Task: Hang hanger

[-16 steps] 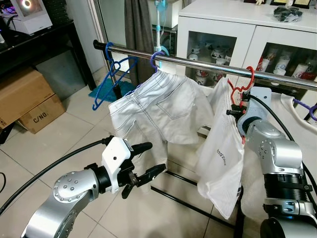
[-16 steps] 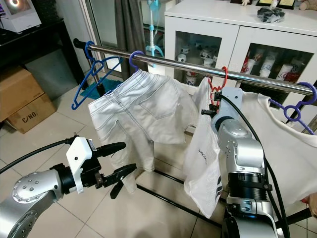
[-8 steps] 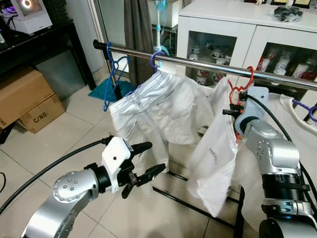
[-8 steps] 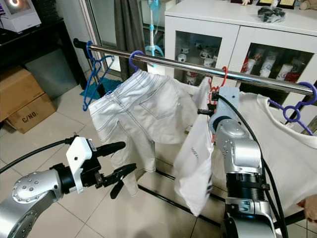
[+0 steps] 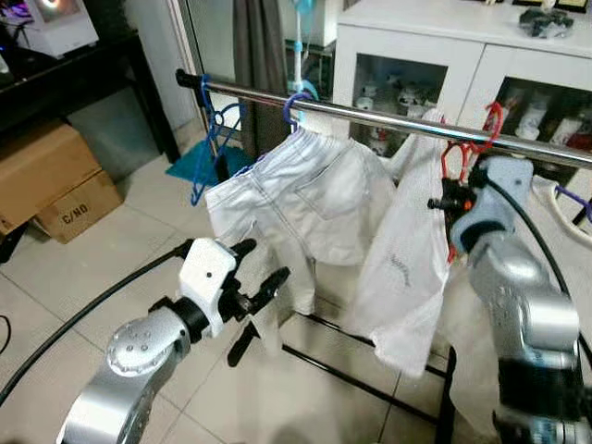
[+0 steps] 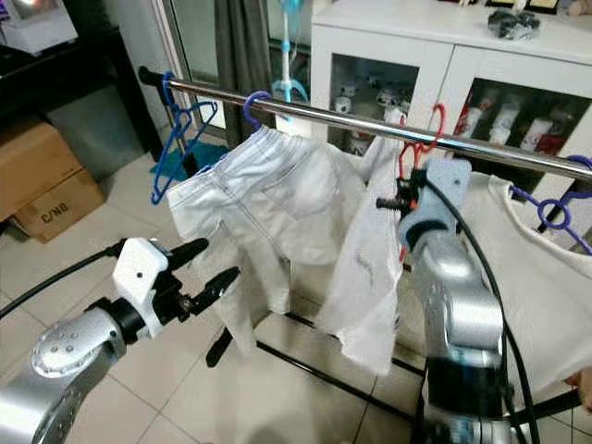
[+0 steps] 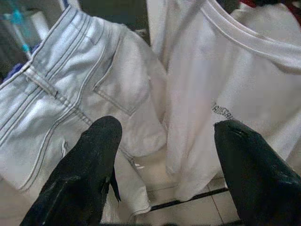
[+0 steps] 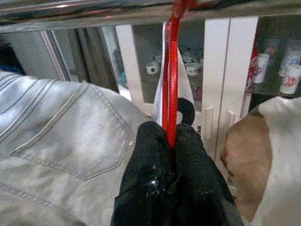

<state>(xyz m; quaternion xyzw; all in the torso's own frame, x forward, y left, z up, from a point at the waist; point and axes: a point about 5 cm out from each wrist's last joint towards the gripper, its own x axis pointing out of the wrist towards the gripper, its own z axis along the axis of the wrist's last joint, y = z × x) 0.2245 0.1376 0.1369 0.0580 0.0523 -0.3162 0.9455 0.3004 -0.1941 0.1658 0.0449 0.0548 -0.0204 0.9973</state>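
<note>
A red hanger [image 5: 470, 150] carries a white garment [image 5: 407, 268], and its hook rises to the steel rail [image 5: 370, 116]; whether the hook sits over the rail I cannot tell. My right gripper [image 5: 442, 203] is just under the rail, shut on the hanger's neck. In the right wrist view the fingers [image 8: 150, 155] pinch the red hanger [image 8: 171, 89] below the rail [image 8: 94, 10]. My left gripper [image 5: 265, 261] hovers low in front of the hanging pale jeans [image 5: 296, 199], open and holding nothing. The left wrist view looks at the jeans [image 7: 70, 94] and the white garment [image 7: 235, 89].
An empty blue hanger [image 5: 211, 139] hangs at the rail's left end. A purple hook [image 5: 296, 100] holds the jeans. A white shirt [image 6: 546, 277] hangs at far right. A white glass-door cabinet [image 5: 435, 55] stands behind, cardboard boxes [image 5: 46, 180] sit left, and the rack's base bar [image 5: 361, 384] crosses the floor.
My right gripper has lifted the red hanger, so its hook now stands higher at the rail, and the white garment has swung. My left gripper has turned and shifted slightly.
</note>
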